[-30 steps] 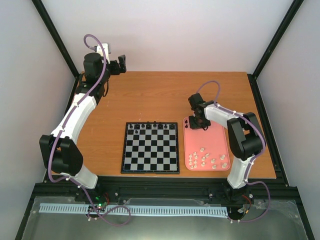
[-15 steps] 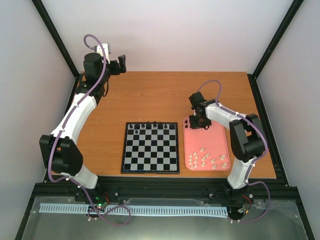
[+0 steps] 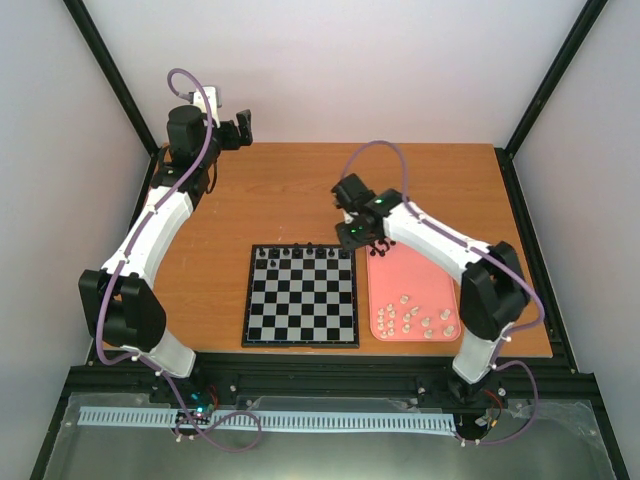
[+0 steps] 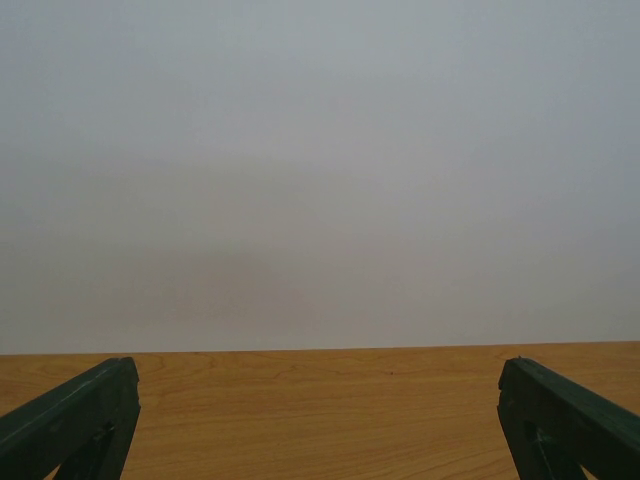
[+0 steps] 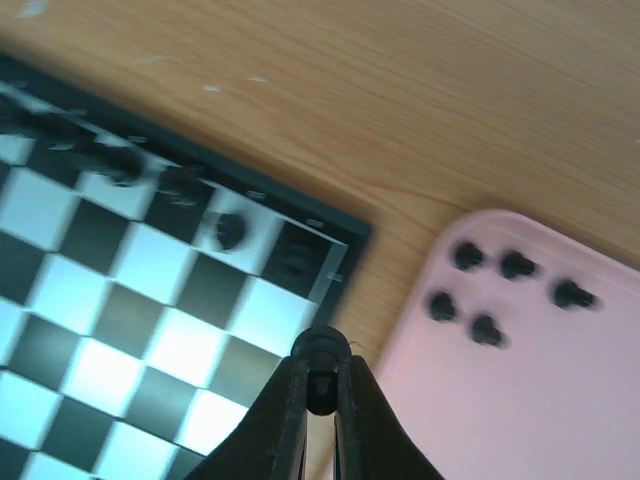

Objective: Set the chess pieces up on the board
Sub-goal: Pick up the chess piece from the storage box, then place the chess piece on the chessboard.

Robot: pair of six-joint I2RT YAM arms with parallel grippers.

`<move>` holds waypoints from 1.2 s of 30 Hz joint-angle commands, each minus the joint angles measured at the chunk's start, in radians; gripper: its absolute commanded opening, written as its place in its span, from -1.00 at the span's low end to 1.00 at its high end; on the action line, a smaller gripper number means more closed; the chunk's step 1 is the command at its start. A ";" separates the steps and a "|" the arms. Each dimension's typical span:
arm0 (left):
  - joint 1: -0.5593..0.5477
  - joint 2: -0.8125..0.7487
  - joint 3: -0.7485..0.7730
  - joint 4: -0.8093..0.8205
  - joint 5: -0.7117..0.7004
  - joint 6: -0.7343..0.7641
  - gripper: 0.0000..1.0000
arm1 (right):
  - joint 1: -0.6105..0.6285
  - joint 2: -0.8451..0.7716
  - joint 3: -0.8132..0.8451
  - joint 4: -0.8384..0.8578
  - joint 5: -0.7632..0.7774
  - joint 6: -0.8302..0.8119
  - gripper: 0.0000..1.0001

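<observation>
The board (image 3: 301, 295) lies on the wooden table with a row of black chess pieces (image 3: 300, 250) along its far edge; it also shows in the right wrist view (image 5: 120, 300). My right gripper (image 3: 357, 236) hovers over the board's far right corner, shut on a black chess piece (image 5: 320, 350). Several more black pieces (image 5: 480, 285) stand on the pink tray (image 5: 560, 400). Cream-white pieces (image 3: 415, 320) sit at the tray's near end. My left gripper (image 3: 243, 130) is open and empty at the far left corner, its fingertips (image 4: 80, 410) showing over bare wood.
The pink tray (image 3: 430, 275) lies just right of the board. Black frame posts stand at the table's corners. White walls enclose the back and sides.
My right gripper has moved left from the tray's far end to above the board's far right corner, carrying a black piece. The left arm has not moved.
</observation>
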 commanded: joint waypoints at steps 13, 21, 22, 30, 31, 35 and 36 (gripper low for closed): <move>-0.002 -0.030 0.009 0.017 0.004 0.010 0.99 | 0.228 0.303 0.340 -0.045 -0.178 -0.063 -0.89; -0.002 -0.034 0.006 0.020 -0.007 0.013 1.00 | 0.243 0.455 0.493 -0.080 -0.243 -0.093 -0.90; -0.002 -0.034 0.006 0.020 -0.006 0.013 1.00 | 0.243 0.468 0.509 -0.087 -0.243 -0.095 -0.90; -0.002 -0.023 0.011 0.021 0.002 0.010 0.99 | 0.264 0.546 0.600 -0.144 -0.238 -0.114 -0.89; -0.002 -0.022 0.011 0.021 0.003 0.010 0.99 | 0.267 0.555 0.608 -0.149 -0.236 -0.116 -0.89; -0.003 -0.020 0.013 0.019 -0.002 0.011 1.00 | 0.271 0.570 0.626 -0.160 -0.226 -0.120 -0.88; -0.002 -0.021 0.013 0.018 -0.001 0.011 1.00 | 0.272 0.574 0.631 -0.163 -0.223 -0.121 -0.88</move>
